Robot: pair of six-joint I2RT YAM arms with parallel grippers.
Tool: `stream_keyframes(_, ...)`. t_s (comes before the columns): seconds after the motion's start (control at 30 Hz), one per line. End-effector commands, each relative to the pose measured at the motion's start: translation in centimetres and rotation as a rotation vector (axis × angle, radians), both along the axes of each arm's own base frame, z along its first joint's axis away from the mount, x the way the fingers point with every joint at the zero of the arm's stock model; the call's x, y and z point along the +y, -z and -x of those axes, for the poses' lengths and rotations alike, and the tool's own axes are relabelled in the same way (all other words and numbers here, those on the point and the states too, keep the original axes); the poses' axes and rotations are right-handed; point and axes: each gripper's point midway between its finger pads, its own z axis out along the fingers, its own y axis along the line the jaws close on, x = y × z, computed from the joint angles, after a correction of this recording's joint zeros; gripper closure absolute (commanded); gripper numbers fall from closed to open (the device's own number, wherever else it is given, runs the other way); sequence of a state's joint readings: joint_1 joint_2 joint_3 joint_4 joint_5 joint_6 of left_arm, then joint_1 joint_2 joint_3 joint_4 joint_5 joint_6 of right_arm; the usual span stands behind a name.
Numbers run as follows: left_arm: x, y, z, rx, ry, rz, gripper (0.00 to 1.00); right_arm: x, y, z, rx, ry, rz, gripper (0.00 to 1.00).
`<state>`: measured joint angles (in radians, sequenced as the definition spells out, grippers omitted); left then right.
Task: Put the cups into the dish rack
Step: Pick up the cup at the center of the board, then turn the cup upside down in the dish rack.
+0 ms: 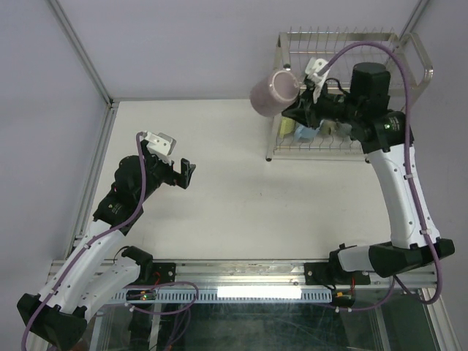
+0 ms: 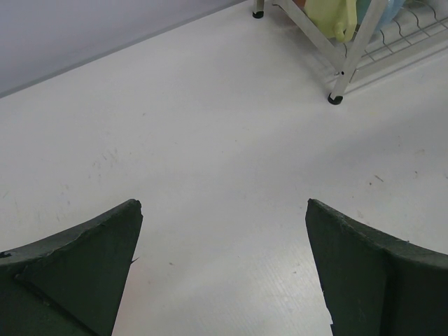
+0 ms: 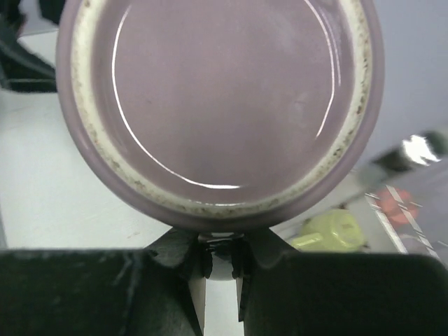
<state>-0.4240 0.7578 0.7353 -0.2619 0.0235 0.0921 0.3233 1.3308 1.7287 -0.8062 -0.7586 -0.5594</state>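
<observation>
Mauve cup [image 1: 272, 92] is hanging in the air off the left front corner of the dish rack [image 1: 344, 35], clear of both the tabletop [image 1: 234, 197] and the wires. It is lying tipped on its side, base pointing back at the right gripper [image 1: 298, 104]. In the right wrist view the cup [image 3: 217, 105] is filling most of the frame, with the underside and a speckled pale foot ring showing.

The right gripper [image 3: 222, 276] is clamping down nearly closed on a narrow part at the cup's lower edge. Whether that part is the handle or the wall, I can't tell from here. The cup is being carried by that pinch alone.

The rack is sitting at the far right of the tabletop, against the back wall. On its lower shelf a light blue cup [image 1: 306, 134] is sitting under the right arm, and a yellow-green cup [image 3: 329, 231] is showing beside it. The same yellow-green cup [image 2: 333, 15] is peeking in at the top of the left wrist view, behind a rack leg [image 2: 348, 59].

The left gripper [image 1: 179, 170] is hovering over the left half of the tabletop, well apart from the rack. Its jaws are standing spread as wide as they go – both fingers [image 2: 91, 259] are framing bare tabletop [image 2: 210, 126], holding nothing.
</observation>
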Motion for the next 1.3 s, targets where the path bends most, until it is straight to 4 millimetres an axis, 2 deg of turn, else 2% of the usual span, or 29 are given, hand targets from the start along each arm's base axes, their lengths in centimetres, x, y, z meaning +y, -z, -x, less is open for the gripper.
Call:
stream_keyframes(0.0,0.4,-1.1,-0.2,-0.044,-0.023,0.023,0.01,-3.6,-5.8,-3.5,-0.066,0.143,-0.12,1.0)
stream_keyframes(0.13,0.4,-1.0,-0.3,-0.042,-0.024,0.021,0.01,-7.8,-8.3,-7.4,-0.126,0.293,-0.176,1.0)
stream_keyframes(0.3,0.5,-1.2,-0.3,-0.047,-0.027,0.02,0.01,-12.3,-9.9,-12.0,-0.146,0.425,-0.239,1.0)
stream_keyframes(0.4,0.4,-1.1,-0.3,-0.043,-0.026,0.019,0.01,-13.7,-11.0,-14.1,-0.162,0.47,-0.262,1.0)
stream_keyframes(0.53,0.5,-1.1,-0.3,-0.046,-0.027,0.018,0.01,-14.8,-11.4,-16.9,-0.183,0.528,-0.278,1.0)
stream_keyframes(0.7,0.4,-1.0,-0.3,-0.043,-0.027,0.016,0.01,-15.6,-10.5,-20.2,-0.167,0.563,-0.277,1.0)
stream_keyframes(0.8,0.4,-0.9,-0.3,-0.039,-0.025,0.015,0.01,-15.5,-9.5,-21.4,-0.153,0.546,-0.263,1.0)
stream_keyframes(0.93,0.4,-0.6,-0.4,-0.032,-0.024,0.012,0.01,-15.0,-8.0,-22.3,-0.142,0.517,-0.239,1.0)
stream_keyframes(1.2,0.4,-0.5,-0.5,-0.028,-0.029,0.01,0.01,-13.9,-5.5,-22.8,-0.123,0.45,-0.177,1.0)
stream_keyframes(1.27,0.4,-0.5,-0.5,-0.028,-0.028,0.01,0.01,-13.8,-5.2,-22.9,-0.118,0.449,-0.173,0.96)
